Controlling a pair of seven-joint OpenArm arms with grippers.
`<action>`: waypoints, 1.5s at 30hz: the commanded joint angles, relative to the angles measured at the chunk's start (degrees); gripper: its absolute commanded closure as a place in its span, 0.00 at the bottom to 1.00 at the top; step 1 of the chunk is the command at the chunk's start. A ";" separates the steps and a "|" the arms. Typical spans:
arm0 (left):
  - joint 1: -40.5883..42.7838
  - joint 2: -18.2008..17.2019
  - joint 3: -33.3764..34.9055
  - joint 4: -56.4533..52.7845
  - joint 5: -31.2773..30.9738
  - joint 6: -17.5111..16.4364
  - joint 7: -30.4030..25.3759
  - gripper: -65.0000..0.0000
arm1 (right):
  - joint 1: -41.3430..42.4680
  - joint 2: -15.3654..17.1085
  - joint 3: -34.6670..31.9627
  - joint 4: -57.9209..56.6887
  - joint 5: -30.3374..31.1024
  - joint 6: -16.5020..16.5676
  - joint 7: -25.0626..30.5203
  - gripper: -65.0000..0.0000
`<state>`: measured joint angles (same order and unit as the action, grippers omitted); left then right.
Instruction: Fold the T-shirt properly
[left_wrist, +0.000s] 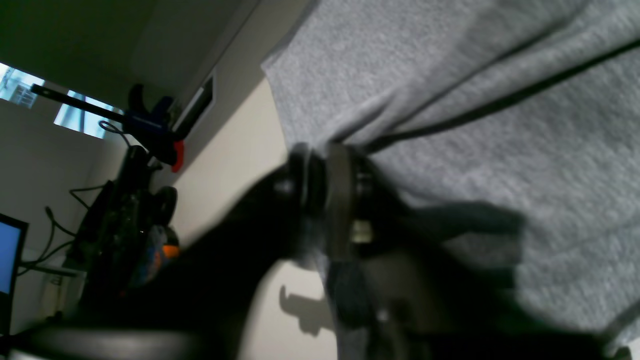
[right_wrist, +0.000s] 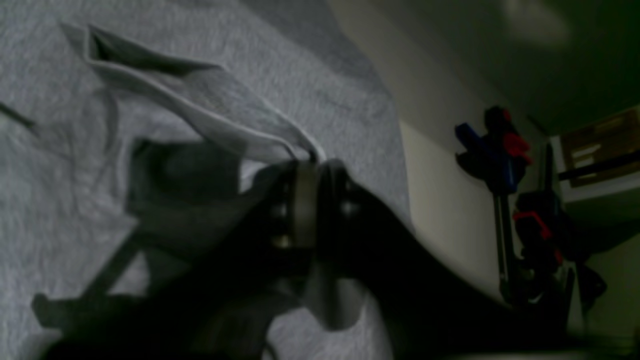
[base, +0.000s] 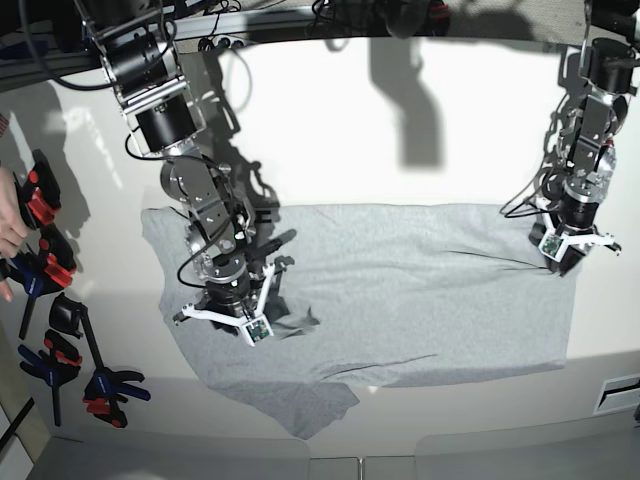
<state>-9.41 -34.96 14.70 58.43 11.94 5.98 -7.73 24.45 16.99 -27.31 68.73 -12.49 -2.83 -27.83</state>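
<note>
Your right gripper (base: 258, 305) is raised above the light heather-grey cotton T-shirt (base: 400, 300), which lies spread flat on the white table (base: 400, 140), and a raised fold of cloth meets its fingertips, but I can't tell how wide the jaws stand. Your left gripper (base: 567, 250) is raised at the shirt's side edge, a crease running from its tip, its opening equally unclear.
</note>
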 joint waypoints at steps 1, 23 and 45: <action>-1.27 -0.94 -0.39 0.74 -0.09 1.07 -1.38 0.72 | 1.95 0.28 0.31 0.98 -0.83 -1.07 2.45 0.66; -1.03 0.96 -0.39 0.92 -23.17 1.36 13.35 0.70 | -4.26 2.97 3.74 0.98 8.94 -0.48 -8.20 0.55; 25.68 4.61 -0.46 15.54 -10.73 12.83 16.70 0.70 | -34.51 2.56 28.22 12.87 15.50 11.85 -5.81 0.55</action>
<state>15.35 -30.20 13.85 74.52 1.48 20.25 5.78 -9.32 19.05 0.97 82.11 4.38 8.80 -28.75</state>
